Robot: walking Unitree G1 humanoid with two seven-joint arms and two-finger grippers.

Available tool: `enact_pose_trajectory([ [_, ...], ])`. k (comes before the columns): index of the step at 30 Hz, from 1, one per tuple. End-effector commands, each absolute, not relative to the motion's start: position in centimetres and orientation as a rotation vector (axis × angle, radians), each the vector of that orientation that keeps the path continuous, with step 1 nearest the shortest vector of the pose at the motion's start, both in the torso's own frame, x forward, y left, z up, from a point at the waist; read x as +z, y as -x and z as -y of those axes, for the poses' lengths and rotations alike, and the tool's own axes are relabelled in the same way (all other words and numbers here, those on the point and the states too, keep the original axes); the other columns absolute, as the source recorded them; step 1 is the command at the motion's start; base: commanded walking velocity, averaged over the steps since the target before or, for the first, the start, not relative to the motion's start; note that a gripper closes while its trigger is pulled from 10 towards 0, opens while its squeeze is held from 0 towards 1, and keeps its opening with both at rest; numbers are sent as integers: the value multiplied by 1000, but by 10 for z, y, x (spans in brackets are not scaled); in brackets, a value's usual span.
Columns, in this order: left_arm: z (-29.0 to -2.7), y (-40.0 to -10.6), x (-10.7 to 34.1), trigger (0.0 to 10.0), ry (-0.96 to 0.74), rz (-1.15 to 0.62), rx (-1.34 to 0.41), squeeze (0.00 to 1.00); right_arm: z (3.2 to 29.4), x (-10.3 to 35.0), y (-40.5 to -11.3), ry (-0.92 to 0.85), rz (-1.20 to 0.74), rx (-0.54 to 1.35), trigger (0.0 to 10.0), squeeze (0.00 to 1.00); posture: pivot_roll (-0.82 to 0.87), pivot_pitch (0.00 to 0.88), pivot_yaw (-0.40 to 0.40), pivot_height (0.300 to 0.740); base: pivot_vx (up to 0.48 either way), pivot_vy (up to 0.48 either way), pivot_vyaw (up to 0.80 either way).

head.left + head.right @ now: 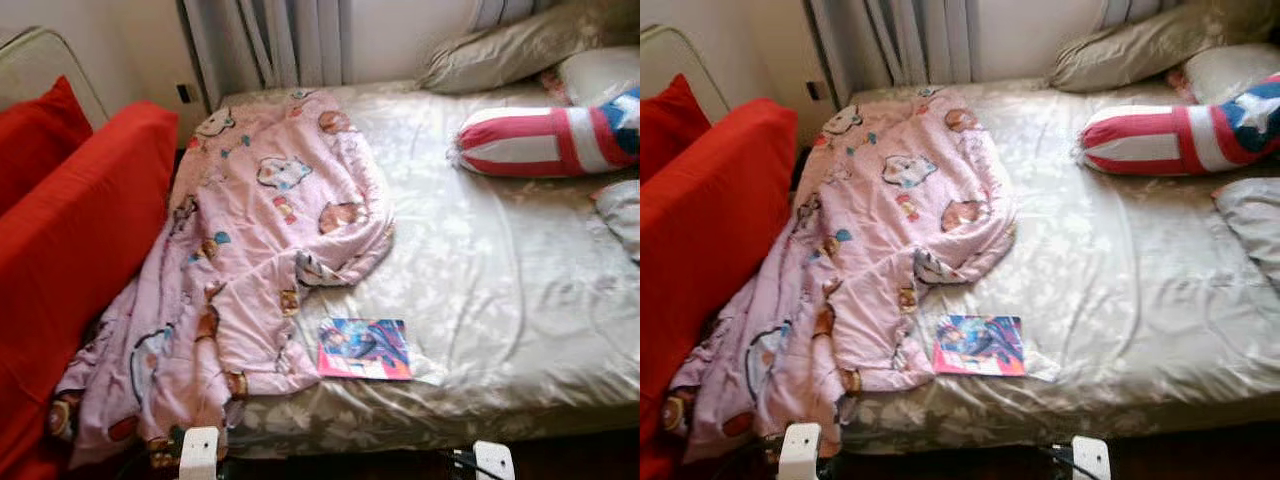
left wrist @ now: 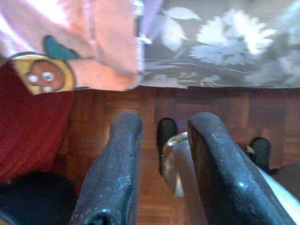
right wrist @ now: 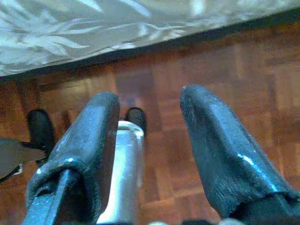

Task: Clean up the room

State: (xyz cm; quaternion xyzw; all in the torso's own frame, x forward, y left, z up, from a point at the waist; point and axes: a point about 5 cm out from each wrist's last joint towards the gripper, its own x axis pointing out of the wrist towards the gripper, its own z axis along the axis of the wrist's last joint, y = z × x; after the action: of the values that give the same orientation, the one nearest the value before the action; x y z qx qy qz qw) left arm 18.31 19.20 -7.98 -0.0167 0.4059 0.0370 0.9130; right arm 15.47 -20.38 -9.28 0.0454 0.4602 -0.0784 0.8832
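- On the bed (image 1: 480, 290): pink blanket (image 1: 250, 250) rumpled, hanging off the edge; magazine (image 1: 365, 348) just beside it.
- Left end effector (image 2: 161, 154) and right end effector (image 3: 150, 140): both open, empty, above bed height at the bed's edge.
- Risk: grabbing blanket could drag magazine off.

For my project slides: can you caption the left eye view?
Pink cartoon-print blanket sprawled over a floral-sheeted bed, a colourful book near the foot edge, a red sofa alongside.
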Motion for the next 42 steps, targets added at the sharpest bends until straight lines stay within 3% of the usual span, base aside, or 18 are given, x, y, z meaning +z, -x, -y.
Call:
enact_pose_trajectory([
  [1, -228, -176, -79, 10000, 78, -938, 130, 0, 242, -89, -145, -114, -1023, -170, 10000, 0, 1, 0, 0, 740, 0, 0, 0],
  [42, -224, -182, -77, 10000, 90, -920, 103, 0, 244, -88, -148, -107, -1019, -180, 10000, 0, -9, 0, -3, 740, 0, 0, 0],
])
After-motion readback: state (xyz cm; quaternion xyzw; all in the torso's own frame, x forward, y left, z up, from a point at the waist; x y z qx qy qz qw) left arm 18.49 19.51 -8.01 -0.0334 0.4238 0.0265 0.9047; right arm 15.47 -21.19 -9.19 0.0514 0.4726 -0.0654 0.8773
